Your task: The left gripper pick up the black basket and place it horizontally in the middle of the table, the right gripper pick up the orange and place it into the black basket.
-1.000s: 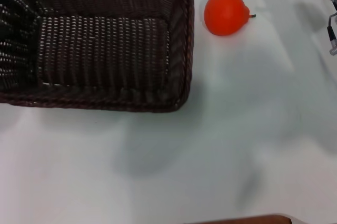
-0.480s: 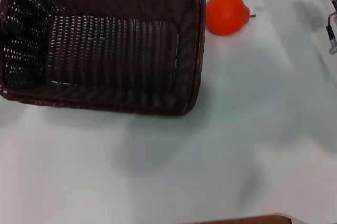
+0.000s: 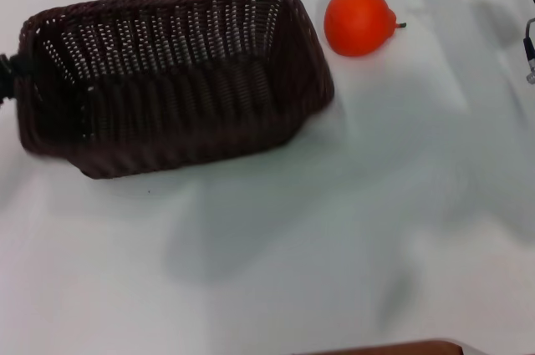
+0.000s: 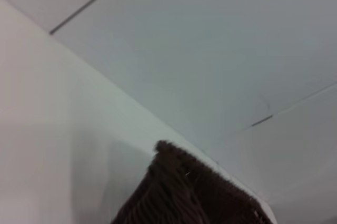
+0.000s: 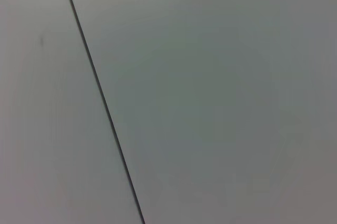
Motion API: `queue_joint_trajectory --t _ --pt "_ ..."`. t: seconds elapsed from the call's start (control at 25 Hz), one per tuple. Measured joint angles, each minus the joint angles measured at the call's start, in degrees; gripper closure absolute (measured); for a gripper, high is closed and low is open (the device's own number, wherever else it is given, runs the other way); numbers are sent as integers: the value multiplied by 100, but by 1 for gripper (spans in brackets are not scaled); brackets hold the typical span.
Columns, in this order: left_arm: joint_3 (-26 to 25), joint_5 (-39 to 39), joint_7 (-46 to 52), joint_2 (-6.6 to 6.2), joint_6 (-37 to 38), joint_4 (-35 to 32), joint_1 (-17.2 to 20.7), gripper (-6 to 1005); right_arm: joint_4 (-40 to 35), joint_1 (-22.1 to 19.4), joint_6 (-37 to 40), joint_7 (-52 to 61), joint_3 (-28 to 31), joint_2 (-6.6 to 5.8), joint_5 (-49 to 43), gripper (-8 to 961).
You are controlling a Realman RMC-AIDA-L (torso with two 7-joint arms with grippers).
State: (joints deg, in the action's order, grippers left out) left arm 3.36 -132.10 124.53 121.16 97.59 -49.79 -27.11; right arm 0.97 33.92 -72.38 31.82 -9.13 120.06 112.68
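The black basket (image 3: 175,79) is being set down on the white table (image 3: 334,230) at the left, tilted so that its near outer wall and part of its inside both show. Its shadow lies on the table below it. The left gripper (image 3: 7,71) shows only as a thin black finger at the view's left edge, letting go of the basket's left rim. A corner of the basket's rim also shows in the left wrist view (image 4: 184,187). The orange (image 3: 359,19) lies on the table just right of the basket's far right corner, apart from it. The right gripper (image 3: 527,33) barely shows at the right edge.
A brown edge (image 3: 393,348) shows at the table's front. The right wrist view shows only a plain grey surface with one dark seam (image 5: 100,97). Open white table lies in front of and to the right of the basket.
The basket has shifted right and come down from a lifted pose onto the table, being let go at its left rim. The orange and the right arm have not moved.
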Motion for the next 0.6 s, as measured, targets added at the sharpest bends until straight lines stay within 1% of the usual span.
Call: queue_joint_trajectory --t 0.12,0.28,0.4,0.6 --pt "89 28 -32 -116 17 258 113 386 -12 1 99 0 5 0 0 188" --pt "124 66 -127 -149 36 283 151 352 -26 17 165 -5 8 0 0 191" --pt "103 159 -357 -213 25 279 156 327 -26 29 166 -8 8 0 0 192" --pt "107 872 -1358 -381 -93 294 211 325 -16 35 164 -5 -9 -1 -12 196"
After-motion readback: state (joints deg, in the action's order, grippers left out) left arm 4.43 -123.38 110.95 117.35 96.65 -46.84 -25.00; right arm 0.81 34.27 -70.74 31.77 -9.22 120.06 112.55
